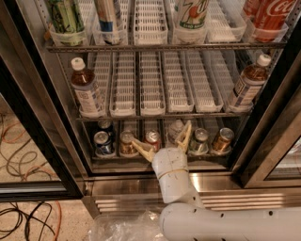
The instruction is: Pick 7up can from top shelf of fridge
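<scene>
The fridge (33, 108) stands open, its black door frame at the left and right. The 7up can (192, 13), pale with green lettering and a red dot, stands in a clear cup front on the top shelf (164, 46), right of centre; its top is cut off by the frame edge. My gripper (163, 135) is far below it, in front of the bottom shelf's cans, with its two pale fingers spread wide and nothing between them. The white arm (174, 188) rises from the bottom of the view.
On the top shelf are a green patterned can (66, 16), a blue-striped can (109, 14) and a red Coca-Cola can (275, 16). Two brown-drink bottles (87, 92) (249, 84) stand on the middle shelf. Several small cans (103, 143) line the bottom shelf. Cables (19, 141) lie on the floor.
</scene>
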You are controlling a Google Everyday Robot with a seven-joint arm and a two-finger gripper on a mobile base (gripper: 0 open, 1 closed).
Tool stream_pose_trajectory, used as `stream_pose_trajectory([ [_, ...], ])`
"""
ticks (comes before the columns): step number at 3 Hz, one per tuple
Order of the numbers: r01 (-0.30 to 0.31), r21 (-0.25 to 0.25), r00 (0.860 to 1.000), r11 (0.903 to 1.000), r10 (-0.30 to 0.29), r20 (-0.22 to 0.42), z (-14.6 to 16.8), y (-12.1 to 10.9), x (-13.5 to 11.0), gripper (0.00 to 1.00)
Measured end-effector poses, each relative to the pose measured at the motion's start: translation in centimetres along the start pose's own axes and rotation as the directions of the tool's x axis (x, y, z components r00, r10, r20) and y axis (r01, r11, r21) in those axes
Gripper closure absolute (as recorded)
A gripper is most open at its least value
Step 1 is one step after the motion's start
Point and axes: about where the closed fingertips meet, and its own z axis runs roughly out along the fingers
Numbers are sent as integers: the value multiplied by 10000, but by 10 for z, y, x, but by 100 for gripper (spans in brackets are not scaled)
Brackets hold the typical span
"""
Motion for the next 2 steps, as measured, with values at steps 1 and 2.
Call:
stream_pose_trajectory([
  [1,109,0,9998,9999,-109,181,2,7,-1,0],
  [2,547,905,9951,9944,-618,770,1,-19,-23,0],
])
